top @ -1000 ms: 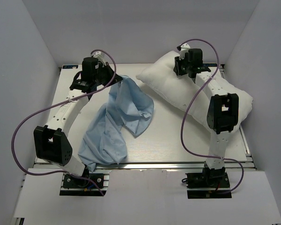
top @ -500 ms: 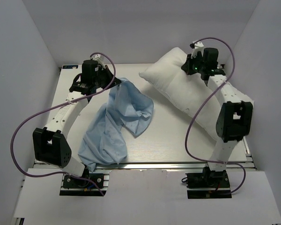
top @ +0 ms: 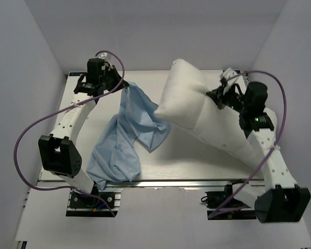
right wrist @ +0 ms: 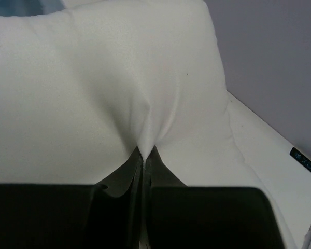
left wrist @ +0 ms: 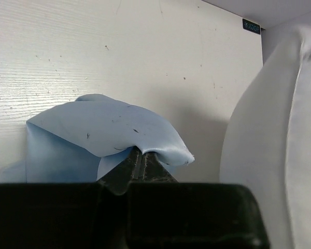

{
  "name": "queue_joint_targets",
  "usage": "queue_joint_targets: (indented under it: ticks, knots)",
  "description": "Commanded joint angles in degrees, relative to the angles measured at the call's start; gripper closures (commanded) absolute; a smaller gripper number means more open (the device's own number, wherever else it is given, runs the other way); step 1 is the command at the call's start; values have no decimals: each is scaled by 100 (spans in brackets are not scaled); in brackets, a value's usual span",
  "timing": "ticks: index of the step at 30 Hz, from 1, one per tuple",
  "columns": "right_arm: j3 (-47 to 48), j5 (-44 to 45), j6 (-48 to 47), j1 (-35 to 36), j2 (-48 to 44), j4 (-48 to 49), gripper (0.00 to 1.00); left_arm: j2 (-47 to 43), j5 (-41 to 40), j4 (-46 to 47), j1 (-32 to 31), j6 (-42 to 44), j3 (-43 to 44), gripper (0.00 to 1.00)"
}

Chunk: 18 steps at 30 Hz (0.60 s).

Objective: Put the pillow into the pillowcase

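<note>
The plump white pillow (top: 197,111) lies across the right half of the table, its far-left end raised. My right gripper (top: 217,97) is shut on a pinch of the pillow's cover (right wrist: 145,119), which puckers between the fingers. The light-blue pillowcase (top: 127,137) hangs and drapes from the far left down to the near edge. My left gripper (top: 123,83) is shut on a top corner of the pillowcase (left wrist: 114,129), lifted above the table. Pillow (left wrist: 269,150) and pillowcase nearly touch at the middle.
The white table (top: 192,161) is boxed in by grey walls on the left, back and right. Purple cables (top: 26,140) loop off both arms. The table's metal front rail (top: 160,182) runs between the arm bases.
My right gripper closed on the pillow and pulled back toward the near right, lifting and swinging the pillow's far end. The left gripper moved slightly toward the back with the pillowcase corner.
</note>
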Motion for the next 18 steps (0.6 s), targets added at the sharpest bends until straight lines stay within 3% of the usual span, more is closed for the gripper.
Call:
queue_joint_targets:
  ticks: [1, 4, 10, 18]
  knots:
    - [-580, -707, -1268, -19, -982, 337, 100, 191, 48, -213, 54, 156, 501, 100]
    - [-914, -1409, -1893, -1, -1563, -408, 100, 411, 92, -388, 54, 208, 861, 100]
    - [-1248, -1939, -2677, 201, -2276, -1254, 100, 676, 241, -556, 54, 253, 1258, 100]
    - [-1451, -1351, -3135, 1421, -2418, -1414, 100, 711, 558, -503, 54, 261, 1152, 100]
